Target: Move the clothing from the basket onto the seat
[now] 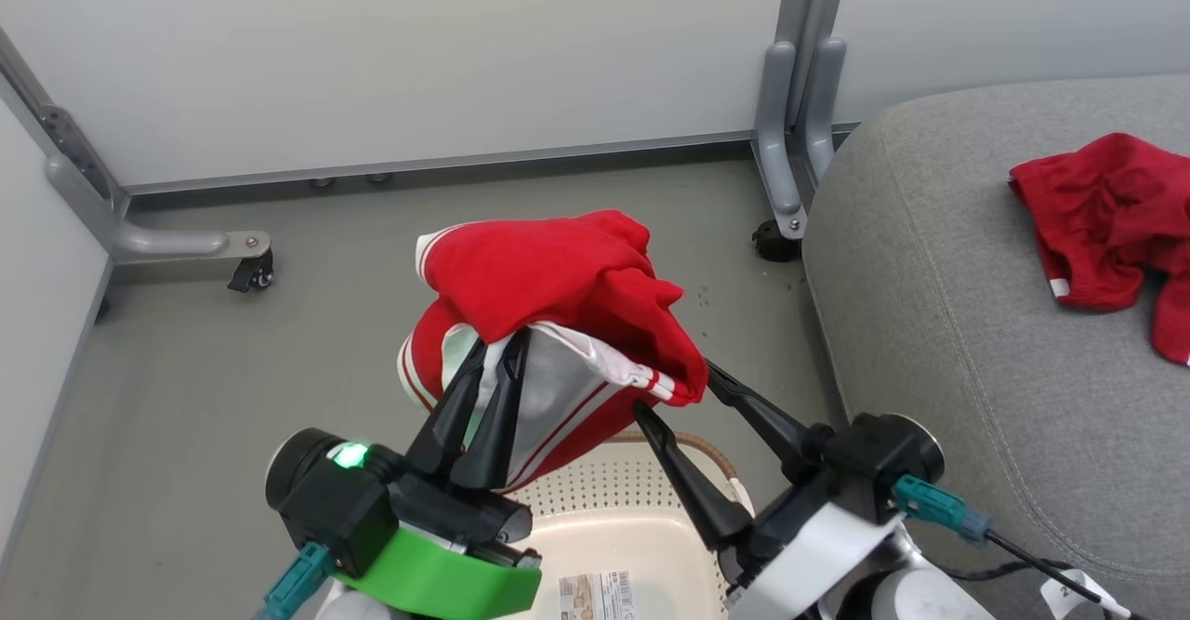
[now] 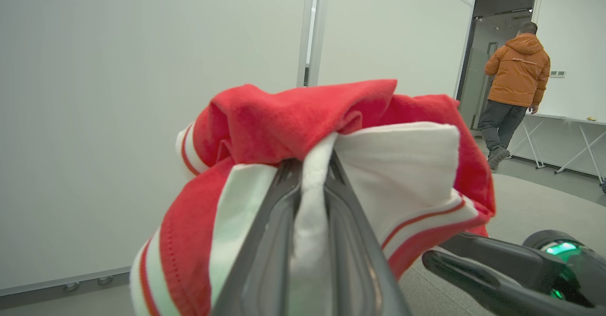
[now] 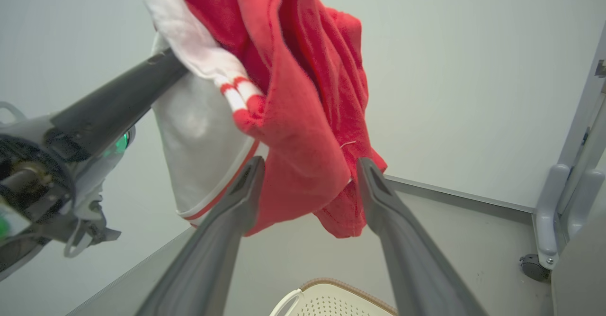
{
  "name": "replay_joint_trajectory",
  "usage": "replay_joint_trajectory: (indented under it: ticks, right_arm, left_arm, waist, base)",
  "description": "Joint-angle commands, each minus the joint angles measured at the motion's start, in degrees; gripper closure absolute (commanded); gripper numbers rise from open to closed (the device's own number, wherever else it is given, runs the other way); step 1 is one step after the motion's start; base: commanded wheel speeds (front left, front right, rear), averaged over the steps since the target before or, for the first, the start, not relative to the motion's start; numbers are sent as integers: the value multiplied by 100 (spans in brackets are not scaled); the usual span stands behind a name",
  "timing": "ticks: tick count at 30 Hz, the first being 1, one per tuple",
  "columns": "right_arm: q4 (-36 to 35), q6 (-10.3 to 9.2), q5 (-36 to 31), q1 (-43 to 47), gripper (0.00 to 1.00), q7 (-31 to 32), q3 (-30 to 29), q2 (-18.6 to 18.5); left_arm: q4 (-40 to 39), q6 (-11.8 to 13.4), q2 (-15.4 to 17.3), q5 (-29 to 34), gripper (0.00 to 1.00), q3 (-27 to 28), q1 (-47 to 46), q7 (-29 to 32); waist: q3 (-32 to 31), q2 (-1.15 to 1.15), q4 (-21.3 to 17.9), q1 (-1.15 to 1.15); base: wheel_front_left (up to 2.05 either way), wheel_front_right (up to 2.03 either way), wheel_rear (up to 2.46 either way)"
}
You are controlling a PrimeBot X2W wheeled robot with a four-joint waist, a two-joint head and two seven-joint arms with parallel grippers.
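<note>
First garment [image 1: 1106,220] lay on seat [image 1: 930,323] | my left gripper [image 1: 502,346] clamped second garment [image 1: 558,276] over basket [image 1: 688,443], undelivered | right gripper [image 1: 677,388] fingers apart.

there were two red garments [image 1: 558,295], the second garment [image 1: 1102,216] lying well apart from the first. one basket [image 1: 604,494] was counted, with one paper label [image 1: 600,594] on its bottom. there was one grey seat [image 1: 930,341]. two grippers showed, a left gripper [image 1: 500,346] and a right gripper [image 1: 677,388]. two caster wheels [image 1: 253,274] sat under the frame feet. one person [image 2: 516,81] appeared in the left wrist view.
</note>
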Motion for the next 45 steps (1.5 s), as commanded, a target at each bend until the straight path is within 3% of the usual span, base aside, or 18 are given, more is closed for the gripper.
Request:
replay_joint_trajectory:
  ticks: [1,13,14,16,17,37,39,40,45]
  right_arm:
    - [93,-7,88,-205,0,-68,145,-36]
    - [874,-6,700,-1255,0,-397,988,72]
    - [943,-5,737,-1312,27,-403,1038,85]
    - [1070,-5,824,-1419,93,-444,1115,99]
    - [1134,-5,861,-1468,100,-463,1140,107]
    - [1537,-6,1163,-1752,100,-734,1308,41]
    - [1543,-6,1159,-1776,100,-750,1285,37]
    - [1552,-6,1148,-1782,100,-767,1250,32]
    - [1624,-5,1079,-1793,100,-818,1060,47]
  left_arm:
    - [14,-28,-30,13,100,-16,-115,-20]
    - [84,-102,-28,-23,100,-209,-208,-20]
    - [83,-102,-31,-30,100,-207,-207,-20]
    - [80,-110,-39,-40,100,-204,-203,-20]
    - [76,-113,-43,-45,100,-200,-199,-20]
    - [161,-141,-34,-63,100,-205,-165,-20]
    - [167,-143,-37,-64,15,-208,-168,-20]
    - [188,-144,-34,-60,0,-227,-166,-20]
    - [248,-133,100,82,0,-374,-159,117]
  waist:
    - [24,0,59,0]
    - [45,0,220,0]
    - [44,0,221,0]
    - [41,0,223,0]
    - [40,0,225,0]
    - [34,0,203,0]
    - [38,0,198,0]
    - [36,0,192,0]
    - [30,0,162,0]
  base:
    - [0,0,0]
    - [0,0,0]
    - [0,0,0]
    - [0,0,0]
    - [0,0,0]
    - [0,0,0]
    - [0,0,0]
    - [0,0,0]
    - [0,0,0]
